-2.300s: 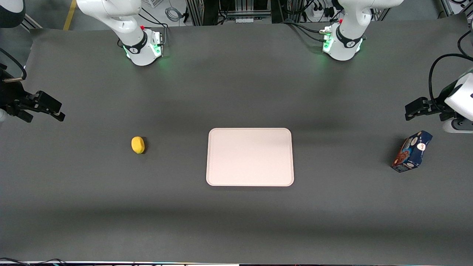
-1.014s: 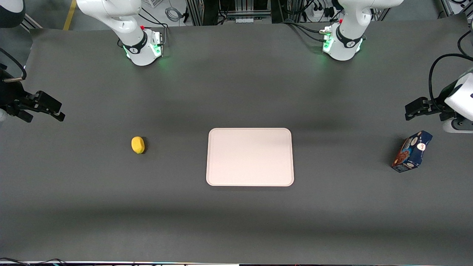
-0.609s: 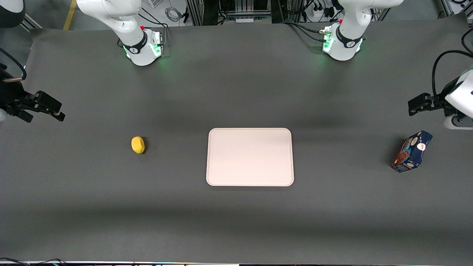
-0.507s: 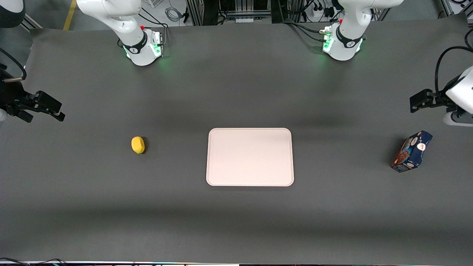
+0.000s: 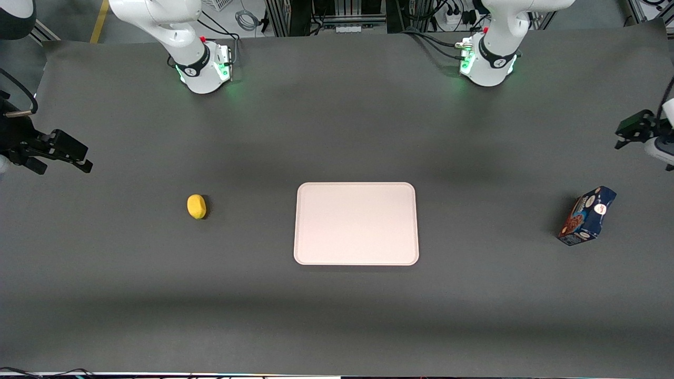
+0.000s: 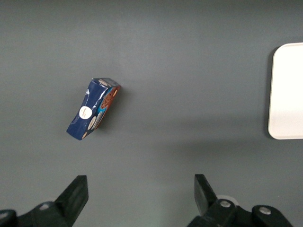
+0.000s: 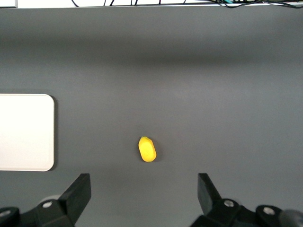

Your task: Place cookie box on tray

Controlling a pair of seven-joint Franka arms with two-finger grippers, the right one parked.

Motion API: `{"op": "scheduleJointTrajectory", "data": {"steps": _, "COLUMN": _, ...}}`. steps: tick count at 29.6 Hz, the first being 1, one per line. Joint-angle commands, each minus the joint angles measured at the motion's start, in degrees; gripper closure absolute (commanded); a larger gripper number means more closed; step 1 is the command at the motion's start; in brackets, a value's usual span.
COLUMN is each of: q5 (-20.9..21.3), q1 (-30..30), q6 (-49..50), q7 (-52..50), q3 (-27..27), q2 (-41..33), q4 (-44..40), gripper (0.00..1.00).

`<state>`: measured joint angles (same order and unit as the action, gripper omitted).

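- My hand (image 6: 141, 196) hangs above the table (image 5: 337, 316) at the working arm's end, fingers (image 6: 75, 191) spread wide apart and holding nothing.
- The cookie box (image 5: 587, 216) sits on the table, tilted askew, nearer the front camera than my hand and apart from it.
- In the left wrist view the cookie box (image 6: 93, 108) shows its round white logo and lies clear of both fingers.
- The tray (image 5: 356, 223) lies flat at mid-table, well apart from the cookie box, with nothing on it.
- A small yellow lump (image 5: 196, 206) rests toward the parked arm's end of the table.
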<state>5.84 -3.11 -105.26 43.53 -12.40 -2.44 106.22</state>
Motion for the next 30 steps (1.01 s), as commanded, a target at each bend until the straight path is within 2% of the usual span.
{"op": "scheduleJointTrajectory", "data": {"steps": 1, "q5": 1.4, "q1": -0.3, "q6": -8.5, "q7": 2.7, "q3": -1.8, "q2": -4.7, "q4": 10.0, "gripper": 0.00}}
{"op": "scheduleJointTrajectory", "data": {"steps": 5, "q5": 1.5, "q1": -0.2, "q6": -15.7, "q7": 7.4, "q3": -4.1, "q2": -4.6, "q4": 14.8, "gripper": 0.00}}
{"op": "scheduleJointTrajectory", "data": {"steps": 11, "q5": 1.5, "q1": -0.2, "q6": -23.9, "q7": 7.7, "q3": -6.3, "q2": -3.3, "q4": 21.0, "gripper": 0.00}}
{"op": "scheduleJointTrajectory", "data": {"steps": 30, "q5": 0.1, "q1": 0.6, "q6": -35.6, "q7": 13.9, "q3": -7.2, "q2": 7.9, "q4": 21.2, "gripper": 0.00}}
